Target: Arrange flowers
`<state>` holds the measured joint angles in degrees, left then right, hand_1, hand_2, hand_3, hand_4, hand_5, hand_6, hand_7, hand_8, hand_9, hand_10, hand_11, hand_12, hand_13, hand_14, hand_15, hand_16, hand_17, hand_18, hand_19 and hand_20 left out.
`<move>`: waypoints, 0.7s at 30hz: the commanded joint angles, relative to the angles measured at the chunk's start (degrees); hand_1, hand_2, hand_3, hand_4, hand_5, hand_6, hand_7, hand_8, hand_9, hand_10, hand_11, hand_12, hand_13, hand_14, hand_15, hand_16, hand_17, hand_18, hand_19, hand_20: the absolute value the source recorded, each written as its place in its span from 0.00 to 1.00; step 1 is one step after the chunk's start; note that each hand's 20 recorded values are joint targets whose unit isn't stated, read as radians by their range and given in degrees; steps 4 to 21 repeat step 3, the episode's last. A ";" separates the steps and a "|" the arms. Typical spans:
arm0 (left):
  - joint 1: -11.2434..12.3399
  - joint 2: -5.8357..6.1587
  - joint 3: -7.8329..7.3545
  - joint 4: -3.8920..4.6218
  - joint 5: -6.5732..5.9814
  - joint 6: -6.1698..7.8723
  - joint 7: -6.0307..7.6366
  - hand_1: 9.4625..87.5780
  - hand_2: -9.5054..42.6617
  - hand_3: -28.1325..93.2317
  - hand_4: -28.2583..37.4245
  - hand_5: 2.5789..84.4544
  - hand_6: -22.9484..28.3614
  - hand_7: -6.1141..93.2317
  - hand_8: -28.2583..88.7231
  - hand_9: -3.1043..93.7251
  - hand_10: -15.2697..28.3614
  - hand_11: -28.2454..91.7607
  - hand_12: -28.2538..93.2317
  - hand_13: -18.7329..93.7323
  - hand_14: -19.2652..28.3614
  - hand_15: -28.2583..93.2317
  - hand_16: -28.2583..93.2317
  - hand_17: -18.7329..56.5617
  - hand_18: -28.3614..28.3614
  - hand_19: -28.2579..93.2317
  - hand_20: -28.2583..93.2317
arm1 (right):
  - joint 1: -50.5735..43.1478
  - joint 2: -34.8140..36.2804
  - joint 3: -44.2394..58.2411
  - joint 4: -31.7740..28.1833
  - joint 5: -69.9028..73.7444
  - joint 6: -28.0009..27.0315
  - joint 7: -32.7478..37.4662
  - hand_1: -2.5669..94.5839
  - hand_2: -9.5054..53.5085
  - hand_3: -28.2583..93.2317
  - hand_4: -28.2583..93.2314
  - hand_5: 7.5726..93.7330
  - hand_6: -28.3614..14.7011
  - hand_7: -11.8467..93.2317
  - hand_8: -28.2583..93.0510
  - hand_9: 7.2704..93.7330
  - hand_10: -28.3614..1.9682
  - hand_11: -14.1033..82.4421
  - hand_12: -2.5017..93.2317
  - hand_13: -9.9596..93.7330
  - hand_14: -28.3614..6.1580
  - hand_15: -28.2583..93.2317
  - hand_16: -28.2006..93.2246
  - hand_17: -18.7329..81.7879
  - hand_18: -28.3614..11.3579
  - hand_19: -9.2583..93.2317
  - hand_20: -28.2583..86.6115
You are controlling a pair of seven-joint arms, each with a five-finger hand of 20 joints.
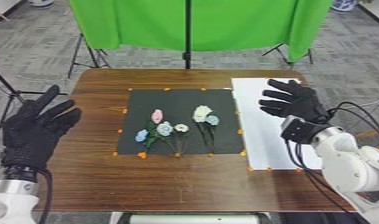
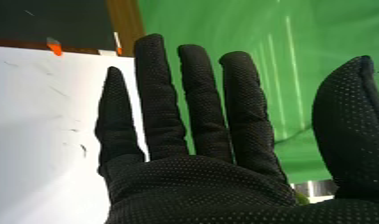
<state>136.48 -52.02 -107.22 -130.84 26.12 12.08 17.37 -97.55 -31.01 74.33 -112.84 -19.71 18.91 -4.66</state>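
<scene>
Where grey carpet (image 1: 39, 42) spreads behind and beside it, the brown wooden table (image 1: 181, 187) stands before a green cloth (image 1: 150, 25), with a black pole (image 1: 187, 32) running down the cloth's middle. A dark mat (image 1: 172, 102) lies on the wood with small orange pieces (image 1: 142, 155) dotted around its border, and a white sheet (image 1: 279, 152) covers the area just to its right, reaching from near the table's far edge well toward the near one. Both flower groups lie flat on the mat: one at left centre, with a pink flower (image 1: 157, 116), two pale blue flowers (image 1: 164, 128) and a small white flower (image 1: 181, 128), the other to its right, with a larger white flower (image 1: 201, 113) beside a blue-grey flower (image 1: 212, 120), stems toward the near side. Wood runs in a broad band between mat and near edge, and in narrower ones at the far side and left. The left hand (image 1: 30, 132) is raised by the table's left edge, fingers extended, well apart from the flowers. Over the sheet, the right hand (image 1: 299, 102) has its fingers stretched out and holds nothing; the right wrist view shows its thumb (image 2: 350, 125) spread wide.
</scene>
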 commanded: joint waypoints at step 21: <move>0.82 0.54 0.78 0.40 -0.49 0.77 0.72 0.12 0.32 0.87 0.00 0.38 0.57 0.19 0.16 0.37 0.80 0.45 0.34 0.39 0.99 0.67 0.16 0.16 0.98 0.70 0.42 | 0.73 0.12 -1.36 -0.05 0.40 -0.90 -0.11 0.23 0.19 0.88 0.00 0.50 0.69 0.27 0.12 0.55 0.53 0.27 0.16 0.53 0.35 0.50 0.35 0.27 0.17 0.59 0.41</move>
